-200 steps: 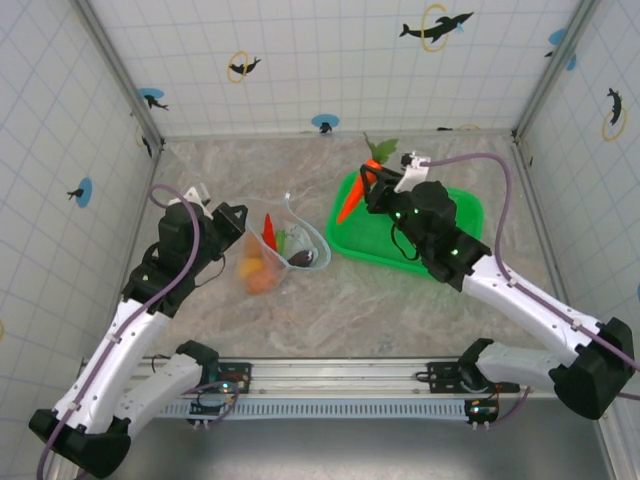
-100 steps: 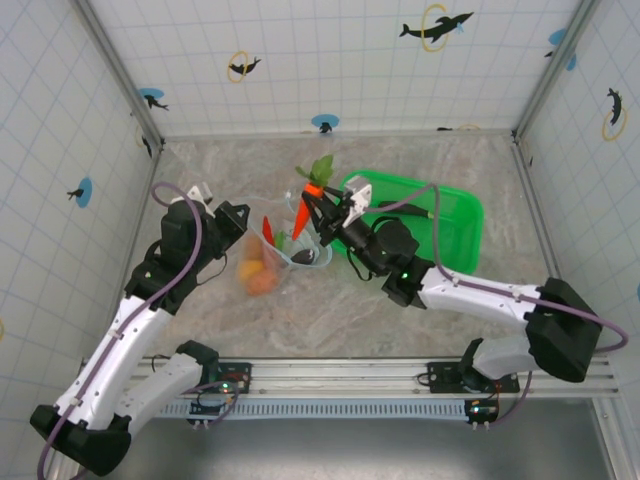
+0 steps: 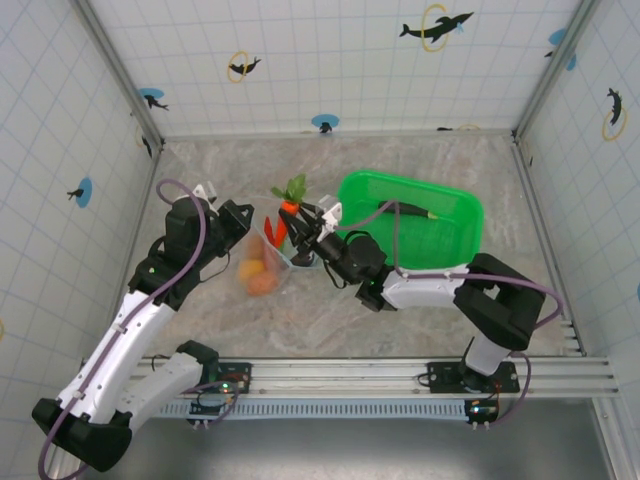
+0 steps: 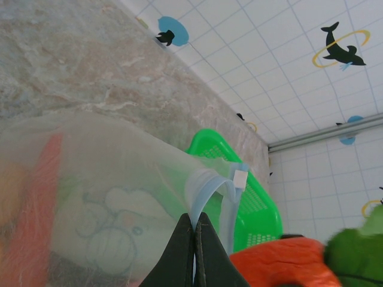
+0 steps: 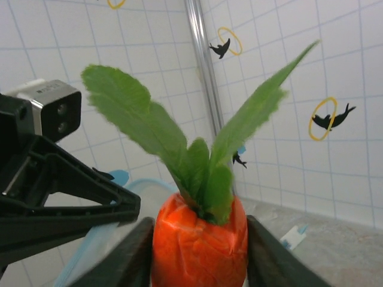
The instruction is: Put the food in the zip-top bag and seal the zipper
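On marbled tabletop (image 3: 420, 165) | zip-top bag (image 3: 262, 262), green basket (image 3: 445, 240) | tiled dolphin walls (image 3: 330, 60)

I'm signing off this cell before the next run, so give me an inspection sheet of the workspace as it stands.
Surface: grey marbled table, no spills seen.
Job's things: zip-top bag open, holding a red chili and two orange pieces; carrot upright at its mouth.
Clutter: green basket right of the bag.
Grippers: left gripper shut on the bag's blue zipper; right gripper holds the carrot between its fingers.
Cables: purple cables loop above both arms.
Surroundings: tiled walls with dolphin prints.
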